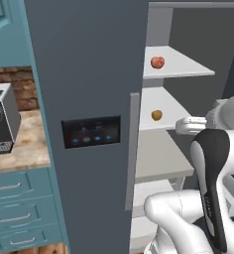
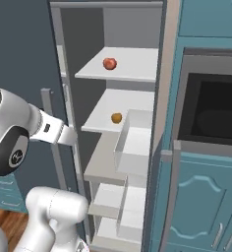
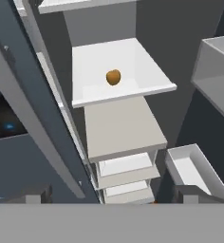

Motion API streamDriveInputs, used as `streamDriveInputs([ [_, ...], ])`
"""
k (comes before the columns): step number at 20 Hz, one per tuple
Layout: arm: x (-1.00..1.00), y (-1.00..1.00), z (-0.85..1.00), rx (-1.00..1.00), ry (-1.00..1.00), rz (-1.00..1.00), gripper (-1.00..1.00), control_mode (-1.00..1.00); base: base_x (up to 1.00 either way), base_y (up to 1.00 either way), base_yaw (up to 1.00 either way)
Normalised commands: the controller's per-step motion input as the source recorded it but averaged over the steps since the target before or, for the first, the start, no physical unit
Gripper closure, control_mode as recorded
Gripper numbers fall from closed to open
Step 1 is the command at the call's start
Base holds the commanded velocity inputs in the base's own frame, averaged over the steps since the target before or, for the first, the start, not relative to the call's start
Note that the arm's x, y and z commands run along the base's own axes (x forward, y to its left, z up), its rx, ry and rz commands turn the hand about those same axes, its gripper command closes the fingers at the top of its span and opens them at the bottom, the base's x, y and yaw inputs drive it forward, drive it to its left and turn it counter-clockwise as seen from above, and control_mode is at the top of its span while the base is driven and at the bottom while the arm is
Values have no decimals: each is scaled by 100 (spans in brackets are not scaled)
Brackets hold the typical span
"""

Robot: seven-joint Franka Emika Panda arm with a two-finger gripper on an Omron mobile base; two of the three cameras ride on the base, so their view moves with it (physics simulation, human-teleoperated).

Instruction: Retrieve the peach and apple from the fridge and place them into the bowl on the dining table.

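Fridge (image 2: 73,29) open, both fruits on its shelves.
Apple (image 1: 157,62) on upper shelf, peach (image 3: 113,77) one below; gripper (image 3: 111,194) faces peach from well back, fingers apart, empty. Nothing retrieved yet; bowl placement pending.

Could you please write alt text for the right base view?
The fridge stands open, a red fruit on its top white shelf and an orange fruit one shelf below. The robot's white arm reaches toward it from the left.
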Motion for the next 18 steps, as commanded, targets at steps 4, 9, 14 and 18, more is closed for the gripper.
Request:
streamDriveInputs([
  [4,0,0,0,0,0,0,-100,100,62,-6,0],
  [9,0,0,0,0,0,0,-100,100,46,-23,0],
  [14,20,-29,0,3,0,0,-100,-100,9,-5,0],
  [18,12,-39,15,6,0,2,-100,-100,0,0,0],
])
